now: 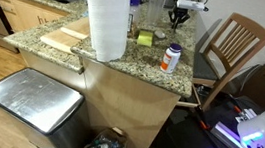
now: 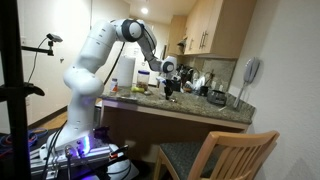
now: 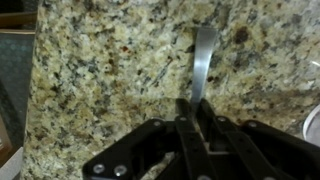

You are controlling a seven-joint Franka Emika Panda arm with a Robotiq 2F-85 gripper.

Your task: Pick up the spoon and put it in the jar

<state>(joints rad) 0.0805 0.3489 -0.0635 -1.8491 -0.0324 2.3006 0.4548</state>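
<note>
In the wrist view my gripper [image 3: 197, 112] is shut on the handle of a metal spoon [image 3: 205, 58], which points away from me over the speckled granite counter [image 3: 110, 80]. In both exterior views the gripper [image 1: 179, 16] [image 2: 172, 90] is low over the counter. The tall clear jar [image 1: 153, 11] stands just beside it. A curved clear rim [image 3: 313, 125] shows at the right edge of the wrist view. The spoon is too small to make out in the exterior views.
A big paper towel roll [image 1: 106, 19] stands near the counter's front. A small white bottle with an orange label [image 1: 172, 57], a green sponge [image 1: 145, 37] and a wooden cutting board [image 1: 64, 39] are on the counter. A wooden chair [image 1: 234, 45] stands beside it.
</note>
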